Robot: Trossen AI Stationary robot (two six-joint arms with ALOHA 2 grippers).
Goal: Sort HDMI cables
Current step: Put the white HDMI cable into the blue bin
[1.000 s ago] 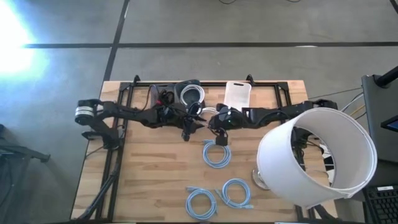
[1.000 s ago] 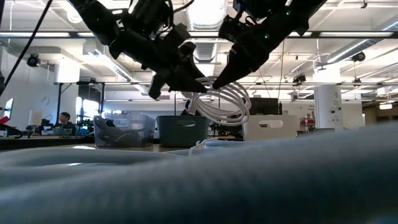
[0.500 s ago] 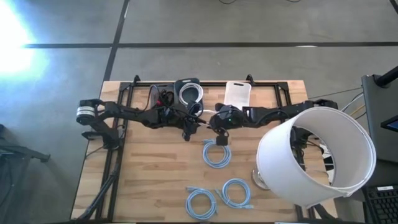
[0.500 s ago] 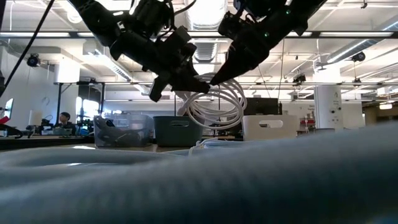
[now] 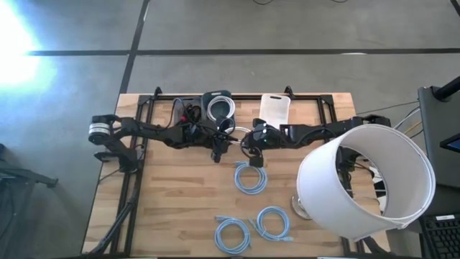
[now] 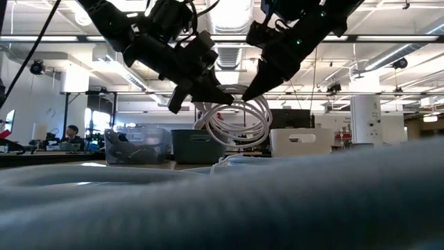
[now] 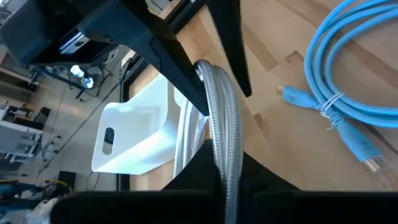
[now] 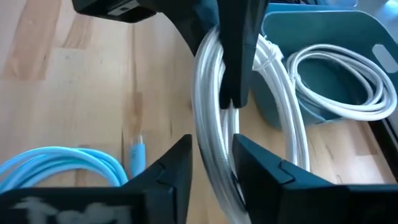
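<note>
A white HDMI cable coil (image 6: pixel 236 123) hangs above the table between my two grippers, in front of the bins. My left gripper (image 6: pixel 220 97) is shut on it from the left, my right gripper (image 6: pixel 248 96) is opening around it from the right. In the high view they meet at mid-table, left gripper (image 5: pixel 215 147) and right gripper (image 5: pixel 251 147). Three light blue coils (image 5: pixel 250 177), (image 5: pixel 232 234), (image 5: pixel 273 223) lie flat on the table nearer me. A second white coil (image 8: pixel 336 87) lies in the teal bin (image 5: pixel 219 108). My left gripper pinches the coil's bundled strands near the top of the loop (image 8: pixel 211 56) between its two fingers, slanting down from the table's left. The coil hangs below, clear of the table. My right gripper has the same bundle (image 8: pixel 214 155) between its two fingers, beside the left gripper's hold, slanting down from the table's right. The fingers lie across the strands. The loop hangs below, clear of the table.
Three bins stand along the far edge: a clear one with black cables (image 5: pixel 188 112), the teal one and a white one (image 5: pixel 274 108). A large white cylinder (image 5: pixel 366 178) stands over the table's right near corner. People sit in the room behind (image 6: pixel 69 132).
Both grippers have stayed together on the white coil. The hanging loop has swung a little toward the table's left, under the left gripper. The right gripper has shifted slightly beside it.
</note>
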